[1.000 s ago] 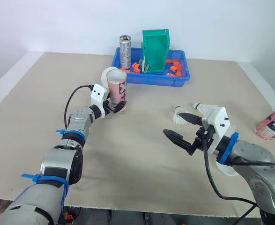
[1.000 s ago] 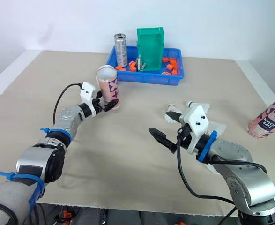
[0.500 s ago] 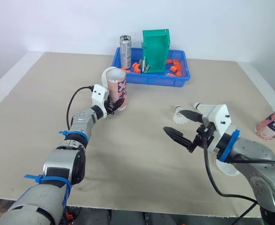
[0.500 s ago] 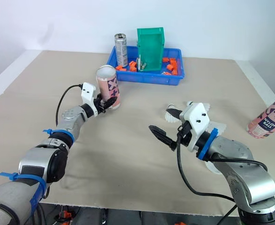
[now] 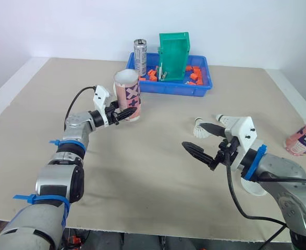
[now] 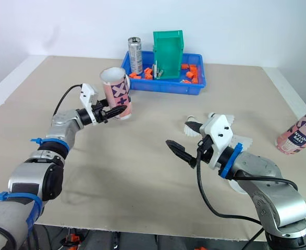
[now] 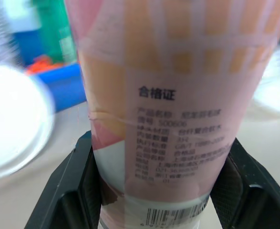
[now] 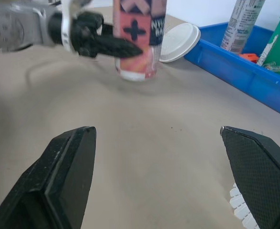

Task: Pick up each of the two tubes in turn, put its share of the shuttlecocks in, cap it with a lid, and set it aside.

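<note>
Left fingers point(image 7: 68, 191) grip the nearly upright tube point(image 5: 127, 96), mouth up; right fingers point(image 8: 68, 176) wide.

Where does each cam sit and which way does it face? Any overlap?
Left and right eye views: head, facing forward-down over the table; both arms, left gripper, right gripper.
Left wrist view: left wrist, along its fingers clamping the pink tube.
Right wrist view: right wrist, along its spread fingers towards tube, white lid, blue tray.
Shared: every view shows the tube.
</note>
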